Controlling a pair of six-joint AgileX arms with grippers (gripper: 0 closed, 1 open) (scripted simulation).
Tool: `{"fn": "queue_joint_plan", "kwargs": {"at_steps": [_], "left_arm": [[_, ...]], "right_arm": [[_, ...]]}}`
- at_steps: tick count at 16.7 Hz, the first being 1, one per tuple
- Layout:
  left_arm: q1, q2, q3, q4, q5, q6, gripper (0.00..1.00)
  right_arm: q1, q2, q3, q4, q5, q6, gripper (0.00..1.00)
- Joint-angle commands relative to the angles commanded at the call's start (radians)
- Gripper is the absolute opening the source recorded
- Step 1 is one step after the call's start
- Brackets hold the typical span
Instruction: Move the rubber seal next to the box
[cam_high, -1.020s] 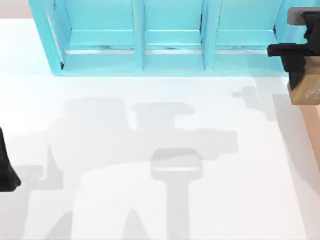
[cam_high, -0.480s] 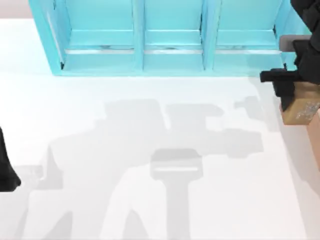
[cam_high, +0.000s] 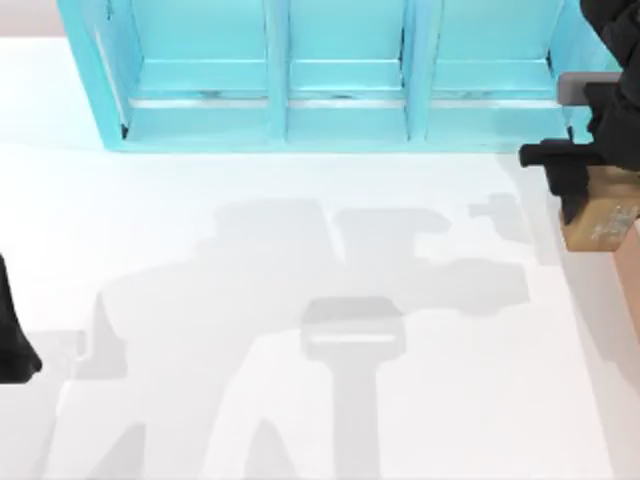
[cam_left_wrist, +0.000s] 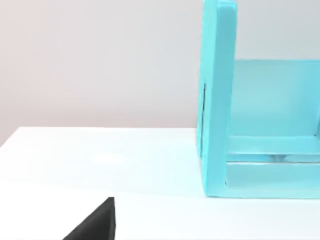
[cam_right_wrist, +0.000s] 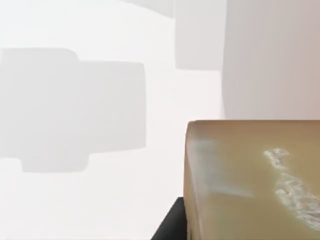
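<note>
- The right gripper (cam_high: 585, 185) is at the far right of the table, just in front of the right end of the turquoise shelf unit (cam_high: 330, 75). A large part of the arm is cut off by the edge of the top view, and the fingers are hard to separate from the dark body.
- The rubber seal (cam_high: 600, 222) is under this gripper, a tan-brown block with a whitish speckled mark on one face. The gripper seems to be clamped on it, because the right wrist view shows the block (cam_right_wrist: 255, 180) very close, with a dark finger (cam_right_wrist: 170, 225) against its side.
- Whether the block touches the table (cam_high: 300, 400) or hangs a little above it, I cannot tell.
- The box (cam_high: 630, 275) is only a narrow peach strip at the right edge of the top view, touching or almost touching the seal; most of it is cut off.
- The left gripper (cam_high: 15, 340) is parked at the left edge of the table, only partly visible as a black shape; whether its claw is apart or together I cannot tell. The left wrist view shows one dark corner (cam_left_wrist: 95, 222) of it.
- The table is plain white with grey shadows of the arms on it. Behind it is a pale grey wall (cam_left_wrist: 100, 60).
- The shelf unit has three open compartments. No readable writing is on any object.
</note>
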Motion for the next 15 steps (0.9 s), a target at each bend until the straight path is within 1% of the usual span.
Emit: {"fn": "queue_joint_plan", "kwargs": {"at_steps": [9,10,15], "left_arm": [[0.000,0.000,0.000,0.000,0.000,0.000,1.00],[0.000,0.000,0.000,0.000,0.000,0.000,1.00],[0.000,0.000,0.000,0.000,0.000,0.000,1.00]], "right_arm": [[0.000,0.000,0.000,0.000,0.000,0.000,0.98],[0.000,0.000,0.000,0.000,0.000,0.000,1.00],[0.000,0.000,0.000,0.000,0.000,0.000,1.00]]}}
